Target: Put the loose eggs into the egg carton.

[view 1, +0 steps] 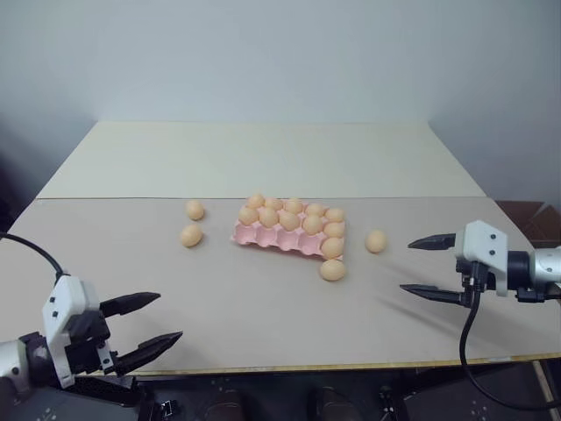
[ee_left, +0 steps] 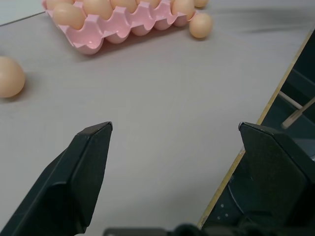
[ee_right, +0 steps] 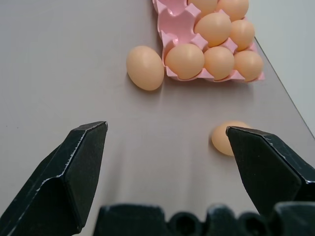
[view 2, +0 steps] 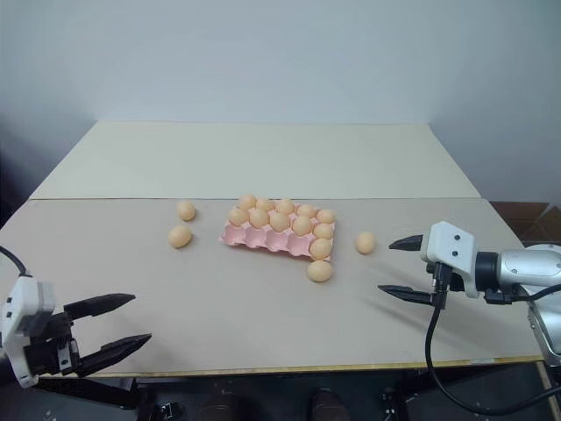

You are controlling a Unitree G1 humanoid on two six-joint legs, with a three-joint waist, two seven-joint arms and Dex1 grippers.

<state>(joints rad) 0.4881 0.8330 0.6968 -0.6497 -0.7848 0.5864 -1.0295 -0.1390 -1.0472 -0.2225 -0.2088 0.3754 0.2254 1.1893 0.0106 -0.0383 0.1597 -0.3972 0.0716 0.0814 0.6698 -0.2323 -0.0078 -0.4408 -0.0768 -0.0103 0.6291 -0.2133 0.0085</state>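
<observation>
Centrally on the table (view 1: pixel 263 316) sits the egg carton (view 1: pixel 263 235), mostly filled, its near row of cups bare except for the rightmost. Four loose eggs lie around it: two to its left (view 1: pixel 195 210) (view 1: pixel 191 235), one touching its near right corner (view 1: pixel 332 269), one further right (view 1: pixel 376 241). Both the left gripper (view 1: pixel 147 323) and the right gripper (view 1: pixel 427 266) hover with jaws spread wide, holding nothing.

A plain test room, like a robot lab

The place has a bare pale wall (view 1: pixel 280 53) with no decoration and a wide beige table (view 1: pixel 263 307) made of two flat boards joined together. On it lie only a pink egg carton (view 1: pixel 263 235) and some loose eggs (view 1: pixel 191 235), without any furniture of a home.
</observation>
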